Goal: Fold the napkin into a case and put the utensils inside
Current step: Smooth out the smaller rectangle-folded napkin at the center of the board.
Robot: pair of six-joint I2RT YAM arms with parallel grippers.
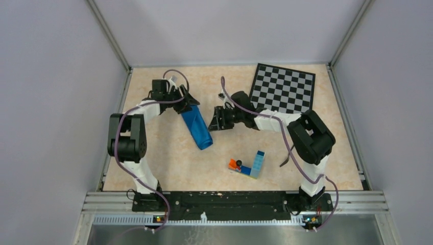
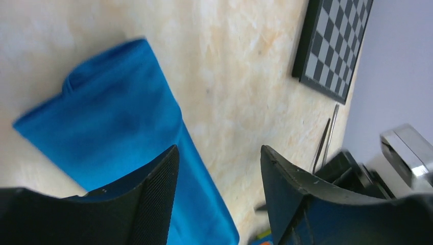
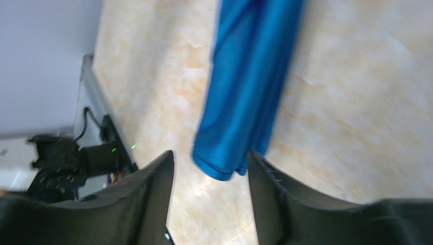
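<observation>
Napkin [image 1: 196, 127] folding is looking largely done, packing not yet begun: closest in, the utensils [image 2: 331, 133] are lying loose on the bench [image 1: 168, 168] by the right arm [image 1: 306, 138]; farther out the cloth is lying as a narrow folded strip, with left hand [image 2: 218, 153] and right hand [image 3: 210, 155] hovering spread, empty.

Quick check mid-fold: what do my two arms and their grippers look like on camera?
They match. The left arm and right arm have white links with bulky black joints, and a mauve cable loops loosely along each. The left gripper and right gripper have black, wedge-shaped fingers. The left one's inner faces are finely ribbed.
</observation>
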